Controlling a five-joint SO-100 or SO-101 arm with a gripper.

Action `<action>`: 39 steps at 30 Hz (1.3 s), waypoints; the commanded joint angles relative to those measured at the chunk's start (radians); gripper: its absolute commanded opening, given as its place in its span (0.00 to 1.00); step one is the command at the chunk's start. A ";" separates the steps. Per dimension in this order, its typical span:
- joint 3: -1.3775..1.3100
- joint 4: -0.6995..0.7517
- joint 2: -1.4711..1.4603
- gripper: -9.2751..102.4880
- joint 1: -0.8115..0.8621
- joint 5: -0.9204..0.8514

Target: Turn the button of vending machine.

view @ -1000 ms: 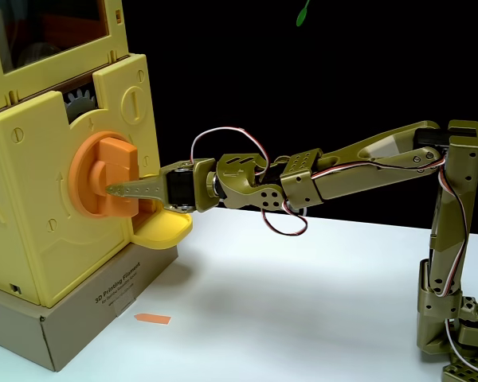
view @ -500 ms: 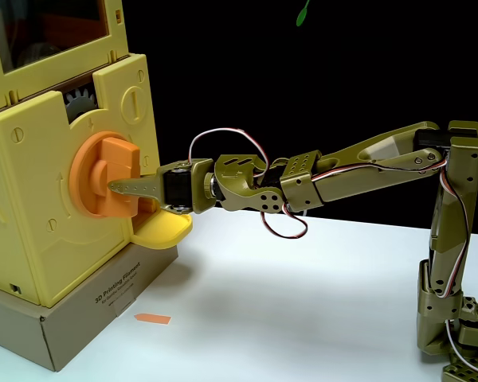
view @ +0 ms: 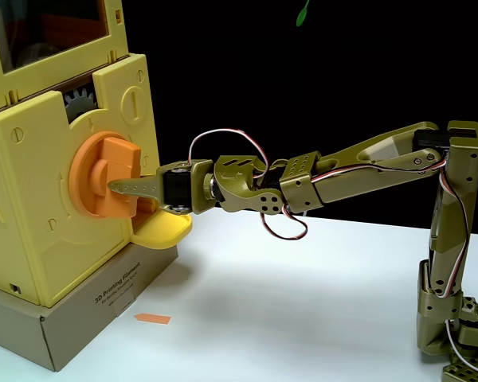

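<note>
Plastic in yellow made up the vending machine (view: 40, 239), which stood at the left of the fixed view on a cardboard box (view: 103, 306), its scoop tray (view: 163, 228) jutting toward the near right. The olive arm (view: 366, 163) reached across from its base at the right, stretched almost level above the white table (view: 303, 294). On the machine's front face sat the button (view: 103, 179), the orange knob with its raised bar standing close to upright.

Over the last second little had shifted: the wrist had rolled slightly and the bar had tilted only a touch, so the turn looked barely begun and most of the rotation was probably still to come.

The gripper (view: 113, 189) lay against the bar, its one visible finger (view: 135, 189) lying across the bar's near face. The other finger was hidden behind the knob, so whether the jaws were clamped on the bar or merely resting there could not be told.
</note>
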 commanded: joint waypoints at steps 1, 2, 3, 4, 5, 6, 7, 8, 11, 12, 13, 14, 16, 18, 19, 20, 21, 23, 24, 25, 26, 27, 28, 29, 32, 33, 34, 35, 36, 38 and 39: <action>-0.038 -0.037 0.009 0.07 0.009 0.075; -0.038 -0.041 0.012 0.07 0.009 0.110; -0.038 -0.046 0.015 0.07 0.009 0.158; -0.038 -0.051 0.018 0.07 0.012 0.221; -0.038 -0.055 0.021 0.07 0.014 0.284; -0.038 -0.060 0.025 0.07 0.015 0.354; -0.038 -0.067 0.026 0.07 0.018 0.428; -0.038 -0.077 0.026 0.07 0.020 0.505; -0.040 -0.080 0.029 0.07 0.029 0.752; -0.041 -0.083 0.031 0.07 0.032 0.827; -0.041 -0.083 0.034 0.07 0.034 0.902; -0.041 -0.083 0.037 0.07 0.035 0.976; -0.040 -0.083 0.043 0.07 0.038 1.126; -0.038 -0.078 0.048 0.07 0.040 1.270; -0.038 -0.072 0.051 0.07 0.040 1.338; -0.038 -0.066 0.054 0.07 0.040 1.396; -0.038 -0.058 0.057 0.07 0.040 1.460; -0.038 -0.043 0.064 0.07 0.040 1.580; -0.038 -0.040 0.066 0.07 0.040 1.641; -0.038 -0.037 0.066 0.07 0.040 1.713; -0.038 -0.035 0.066 0.07 0.040 1.793; -0.040 -0.035 0.069 0.07 0.041 1.856; -0.040 -0.035 0.072 0.07 0.044 1.922; -0.041 -0.035 0.074 0.07 0.044 1.996; -0.041 -0.035 0.075 0.09 0.049 2.210; -0.041 -0.035 0.075 0.09 0.052 2.270; -0.041 -0.035 0.075 0.09 0.054 2.339; -0.041 -0.038 0.075 0.09 0.055 2.405; -0.041 -0.043 0.077 0.09 0.058 2.461; -0.040 -0.043 0.078 0.09 0.063 2.548; -0.040 -0.043 0.078 0.09 0.064 2.586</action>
